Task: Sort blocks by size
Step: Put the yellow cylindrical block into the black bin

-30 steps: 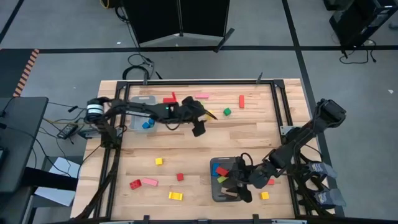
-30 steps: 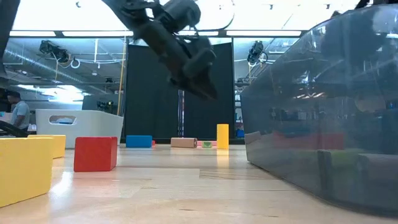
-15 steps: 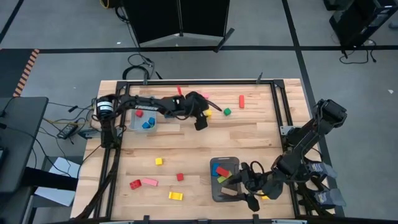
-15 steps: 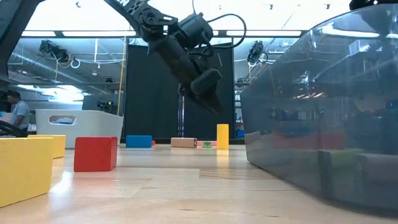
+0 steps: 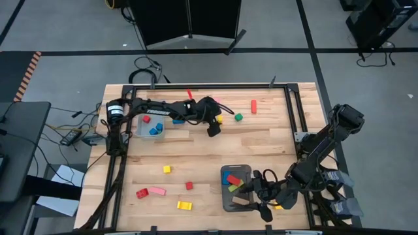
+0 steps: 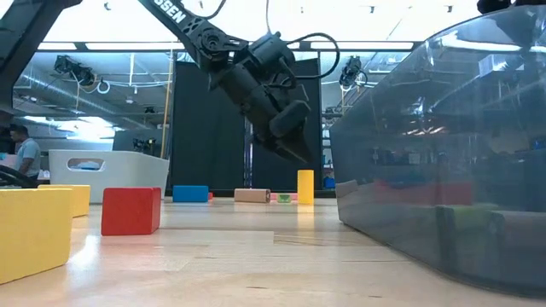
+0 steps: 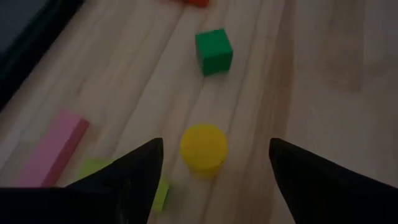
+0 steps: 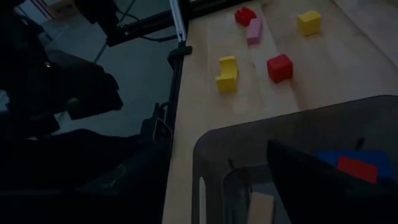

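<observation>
Blocks are spread over a wooden table (image 5: 196,147) that is ringed by a dark metal frame.

The left gripper (image 5: 213,125) is reached out over the far middle of the table. Its fingers (image 7: 127,177) are spread wide, and nothing is held between them. A yellow round block (image 7: 203,147) is seen standing between the fingertips in the left wrist view. A green cube (image 7: 214,51) lies just past it, at about 12 o'clock from it, with bare wood between the two. A pink bar (image 7: 53,146) lies off to one side.

The right gripper (image 5: 260,196) is at the near right, with its fingers over a grey tray (image 5: 225,196). Its fingers are part open, but it cannot be told whether anything is held. A blue block (image 5: 232,179) and a red block (image 5: 235,181) lie in that tray.

A second grey tray (image 5: 139,128) sits at the far left. A wide bare strip of wood is left open across the middle of the table.

White letters are seen on the left arm in the low view, but only part of a word shows.
</observation>
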{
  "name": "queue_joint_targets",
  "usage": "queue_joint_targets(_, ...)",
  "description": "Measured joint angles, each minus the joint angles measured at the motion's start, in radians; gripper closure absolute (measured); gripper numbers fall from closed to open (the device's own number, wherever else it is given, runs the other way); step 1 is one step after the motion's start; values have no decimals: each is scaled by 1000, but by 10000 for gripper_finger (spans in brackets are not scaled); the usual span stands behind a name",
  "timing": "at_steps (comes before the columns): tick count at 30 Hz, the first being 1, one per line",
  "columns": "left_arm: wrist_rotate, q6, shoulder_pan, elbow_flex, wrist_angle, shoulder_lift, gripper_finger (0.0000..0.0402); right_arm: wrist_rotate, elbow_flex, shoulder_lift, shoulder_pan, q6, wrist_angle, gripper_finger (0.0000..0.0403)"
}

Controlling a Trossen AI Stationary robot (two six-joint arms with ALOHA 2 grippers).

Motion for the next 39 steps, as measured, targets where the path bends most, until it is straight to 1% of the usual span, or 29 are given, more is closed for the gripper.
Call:
queue_joint_targets(5, 0, -12, 2, -4, 15, 39, 97, 7, 0, 0, -5, -1, 3, 125)
queue_joint_targets(7, 1, -14, 2, -2, 60, 52, 97, 9, 0, 0, -5, 1, 4, 127)
queue_joint_targets(10, 3, -15, 2, 0, 83, 64, 97, 12, 0, 0, -6, 3, 9, 129)
queue_joint_targets(13, 5, -17, 6, -4, 82, 78, 98, 15, 0, 0, -6, 4, 9, 128)
queue_joint_targets(14, 11, -18, 7, -2, 108, 87, 99, 15, 0, 0, -6, 3, 8, 128)
queue_joint_targets(21, 25, -41, 10, -3, 148, 147, 109, 18, 0, 0, -9, 3, 10, 131)
queue_joint_targets(24, 25, -44, 10, -3, 170, 150, 116, 18, 0, 0, -9, 5, 9, 131)
queue_joint_targets(27, 7, -44, 10, -2, 189, 149, 135, 18, 0, 0, -9, 4, 9, 133)
queue_joint_targets(29, 4, -43, 11, -2, 201, 149, 157, 18, 0, 0, -11, 3, 9, 134)
queue_joint_targets(36, -5, -67, 16, -2, 207, 171, 261, 18, 0, 0, -16, 3, 9, 136)
queue_joint_targets(39, -6, -72, 17, 1, 221, 180, 267, 18, 0, 0, -16, 6, 11, 136)
